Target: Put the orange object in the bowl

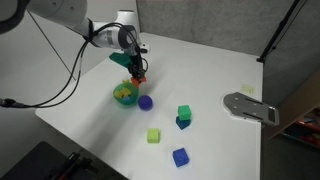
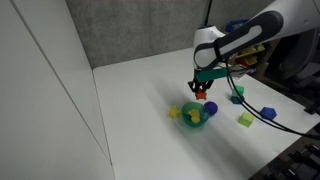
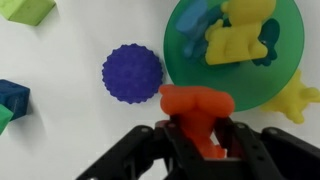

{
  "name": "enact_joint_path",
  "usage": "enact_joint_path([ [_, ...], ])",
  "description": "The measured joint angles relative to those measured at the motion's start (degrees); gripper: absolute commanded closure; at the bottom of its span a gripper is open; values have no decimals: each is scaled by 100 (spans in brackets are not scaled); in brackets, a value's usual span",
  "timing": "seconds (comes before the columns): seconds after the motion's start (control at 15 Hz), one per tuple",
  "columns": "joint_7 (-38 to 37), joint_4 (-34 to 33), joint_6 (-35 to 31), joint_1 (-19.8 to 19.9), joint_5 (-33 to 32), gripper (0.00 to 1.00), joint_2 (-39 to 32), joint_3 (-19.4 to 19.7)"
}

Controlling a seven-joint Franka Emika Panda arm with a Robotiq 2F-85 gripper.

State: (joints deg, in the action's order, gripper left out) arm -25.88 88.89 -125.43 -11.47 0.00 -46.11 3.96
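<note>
1. Furthest left in an exterior view, the bowl [image 1: 124, 94] is sat on the white table [image 1: 100, 125]. A yellow toy [image 3: 238, 35] and a blue toy [image 3: 195, 30] can be seen inside it in the wrist view.
2. Just above and a touch right, the gripper [image 1: 136, 70] is clamped on the orange object [image 1: 138, 77], which is pinched from both sides. So the orange piece is held up in the air by the bowl's rim, not inside it.
3. The purple ball [image 1: 145, 101] is parked just beside the bowl on its right.
4. Further right, a green cube [image 1: 184, 111] is found, with a lighter green cube [image 1: 153, 135] and a blue cube [image 1: 180, 156] scattered nearer.
5. Far right, a grey plate [image 1: 250, 106] is laid flat, well apart from the rest.
</note>
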Motion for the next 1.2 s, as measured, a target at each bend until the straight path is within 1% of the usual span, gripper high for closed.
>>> enact_joint_path([
  [0.27, 167, 254, 0, -102, -128, 88, 11, -72],
  [0.67, 203, 485, 0, -314, -409, 88, 14, -90],
  [0.73, 203, 505, 0, -337, -444, 57, 14, -90],
  [0.8, 204, 520, 0, -352, -478, 37, 14, -90],
  [0.87, 207, 533, 2, -361, -509, 31, 14, -90],
  [1.07, 255, 555, 17, -369, -555, 7, 14, -91],
  [1.13, 285, 555, 33, -369, -561, 1, 14, -91],
  [1.2, 327, 554, 46, -369, -562, 0, 15, -91],
])
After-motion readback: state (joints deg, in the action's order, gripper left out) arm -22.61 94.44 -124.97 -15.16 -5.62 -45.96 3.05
